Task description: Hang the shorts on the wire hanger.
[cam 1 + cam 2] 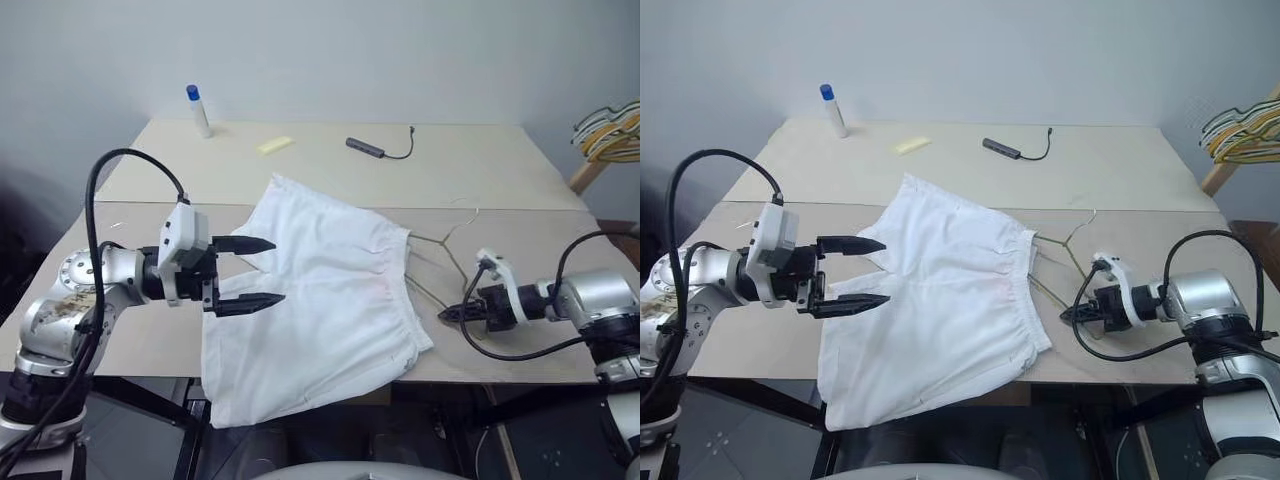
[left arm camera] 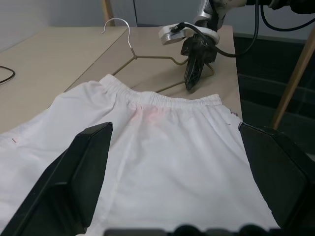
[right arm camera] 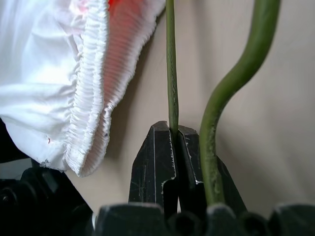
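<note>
The white shorts (image 1: 330, 290) lie spread on the table, with a pink patch showing through near the gathered waistband (image 2: 157, 101). One leg hangs over the front edge. My left gripper (image 1: 272, 270) hovers open just above the shorts' left side, its fingers pointing right, nothing between them. The wire hanger (image 2: 152, 58) lies flat to the right of the waistband, one end tucked under the cloth. My right gripper (image 1: 445, 313) is shut on the hanger's thin lower wire (image 3: 170, 73), close beside the waistband.
At the back of the table (image 1: 480, 170) stand a white stick with a blue cap (image 1: 200, 110), a yellow note (image 1: 275, 145) and a grey adapter with a cable (image 1: 365, 148). A bunch of yellow and white hangers (image 1: 610, 130) hangs at the far right.
</note>
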`<action>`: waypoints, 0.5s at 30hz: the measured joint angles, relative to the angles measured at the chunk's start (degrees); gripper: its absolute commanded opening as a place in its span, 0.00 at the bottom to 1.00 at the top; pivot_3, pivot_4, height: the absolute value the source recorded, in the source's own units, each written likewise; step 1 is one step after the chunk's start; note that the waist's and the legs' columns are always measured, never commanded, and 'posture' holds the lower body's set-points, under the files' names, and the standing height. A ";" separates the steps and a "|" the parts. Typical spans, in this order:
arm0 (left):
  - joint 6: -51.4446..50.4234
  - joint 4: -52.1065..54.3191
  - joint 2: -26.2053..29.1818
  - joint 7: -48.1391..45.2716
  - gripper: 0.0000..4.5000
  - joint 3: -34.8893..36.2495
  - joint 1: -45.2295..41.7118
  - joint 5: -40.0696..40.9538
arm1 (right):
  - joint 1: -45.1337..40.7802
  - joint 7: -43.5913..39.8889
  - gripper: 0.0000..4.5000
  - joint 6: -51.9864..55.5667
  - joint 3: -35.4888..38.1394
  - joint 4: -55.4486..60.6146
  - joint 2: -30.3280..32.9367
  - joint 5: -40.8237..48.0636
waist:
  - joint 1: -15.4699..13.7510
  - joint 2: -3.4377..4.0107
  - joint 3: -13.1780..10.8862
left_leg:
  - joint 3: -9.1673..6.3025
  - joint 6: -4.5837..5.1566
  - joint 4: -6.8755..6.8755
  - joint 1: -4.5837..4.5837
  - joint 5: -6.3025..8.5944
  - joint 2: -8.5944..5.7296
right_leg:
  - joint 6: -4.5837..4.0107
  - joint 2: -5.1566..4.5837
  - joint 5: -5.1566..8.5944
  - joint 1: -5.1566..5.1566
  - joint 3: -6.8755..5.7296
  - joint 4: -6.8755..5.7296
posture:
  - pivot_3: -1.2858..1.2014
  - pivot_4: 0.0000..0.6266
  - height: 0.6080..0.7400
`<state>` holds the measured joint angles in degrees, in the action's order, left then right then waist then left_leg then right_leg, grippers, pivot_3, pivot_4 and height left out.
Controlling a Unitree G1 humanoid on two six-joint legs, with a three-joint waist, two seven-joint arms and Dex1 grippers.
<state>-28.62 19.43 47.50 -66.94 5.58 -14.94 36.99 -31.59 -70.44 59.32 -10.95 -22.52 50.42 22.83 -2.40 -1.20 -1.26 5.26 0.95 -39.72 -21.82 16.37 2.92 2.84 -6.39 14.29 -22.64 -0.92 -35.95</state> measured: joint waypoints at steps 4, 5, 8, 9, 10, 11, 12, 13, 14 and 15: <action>0.89 -1.32 0.06 -0.41 0.99 -0.14 -0.55 -1.08 | 0.83 3.14 0.00 -4.60 3.72 12.60 2.89 -0.63 | 0.14 0.03 0.01 | 0.02 -0.03 0.00 -0.25 -0.02 0.01 | 0.00 0.01 0.00 -0.36 0.03 -0.13 | 0.53 0.00 1.00; 1.19 -2.17 0.06 -0.68 0.99 -0.17 -1.15 -1.35 | 0.84 3.83 0.00 -5.71 3.73 15.90 3.25 -1.31 | 0.17 0.03 0.01 | 0.01 -0.04 0.00 -0.28 -0.03 0.02 | 0.00 0.02 0.00 -0.40 0.01 -0.15 | 0.53 0.00 1.00; 3.77 -6.40 0.13 -1.98 0.99 -0.81 -5.03 -3.80 | 1.43 6.83 0.00 -9.26 2.19 25.30 4.03 -4.60 | 0.33 0.03 0.01 | 0.04 -0.08 -0.01 -0.29 -0.05 0.02 | -0.01 0.04 -0.01 -0.40 0.01 -0.17 | 0.52 0.00 1.00; 5.15 -8.91 -0.06 -2.44 0.99 -1.71 -7.45 -5.24 | 1.82 7.97 0.00 -11.25 1.01 27.59 4.59 -6.76 | 0.39 0.03 0.01 | 0.06 -0.08 -0.04 -0.30 -0.05 0.01 | -0.01 0.04 -0.01 -0.41 0.02 -0.17 | 0.52 0.00 1.00; 6.78 -12.28 -0.51 -2.42 0.99 -2.51 -10.75 -6.90 | 1.72 9.24 0.00 -13.44 -0.59 29.63 4.72 -9.29 | 0.32 0.03 0.01 | 0.04 -0.10 -0.06 -0.33 -0.06 0.01 | -0.02 0.04 -0.01 -0.40 -0.02 -0.16 | 0.52 0.00 1.00; 8.13 -14.90 -0.94 -2.22 0.99 -2.75 -13.46 -8.22 | 1.44 10.04 0.00 -15.24 -1.92 31.24 4.81 -11.09 | 0.34 0.02 0.01 | 0.04 -0.11 -0.06 -0.36 -0.07 0.01 | -0.03 0.04 -0.03 -0.43 -0.03 -0.14 | 0.51 0.00 1.00; 9.95 -17.94 -1.58 -2.13 0.99 -3.21 -16.57 -9.95 | 1.14 10.73 0.00 -17.35 -3.12 32.64 4.94 -13.11 | 0.37 0.03 0.01 | 0.05 -0.11 -0.07 -0.38 -0.07 -0.01 | -0.02 0.04 -0.03 -0.42 -0.03 -0.13 | 0.51 0.00 1.00; 11.87 -21.11 -2.47 -2.10 0.99 -3.79 -19.74 -11.43 | 0.54 11.21 0.00 -19.54 -4.42 33.79 5.01 -15.16 | 0.44 0.03 0.01 | 0.06 -0.11 -0.07 -0.40 -0.07 -0.01 | 0.00 0.03 -0.04 -0.43 -0.02 -0.11 | 0.51 0.00 1.00; 13.65 -23.31 -3.06 -2.31 0.99 -4.48 -22.03 -12.68 | 0.05 11.37 0.00 -21.08 -5.16 34.71 5.04 -16.49 | 0.64 0.03 0.01 | 0.07 -0.16 -0.08 -0.46 -0.10 -0.02 | 0.01 0.04 -0.05 -0.47 -0.02 -0.07 | 0.51 0.00 1.00; 15.13 -25.55 -3.71 -2.94 0.99 -5.22 -23.89 -13.80 | -0.51 11.30 0.00 -22.07 -5.93 35.20 5.03 -17.49 | 0.86 0.03 0.02 | 0.08 -0.25 -0.10 -0.48 -0.15 -0.03 | 0.02 0.03 -0.05 -0.46 -0.02 -0.06 | 0.51 0.00 1.00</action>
<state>-13.50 -6.12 43.79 -69.88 0.36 -38.83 23.19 -32.10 -59.14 37.26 -16.88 12.68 55.45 5.34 -1.54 -1.18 -1.25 5.33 0.70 -39.82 -22.30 16.22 2.89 2.87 -6.36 14.24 -23.10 -0.94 -36.01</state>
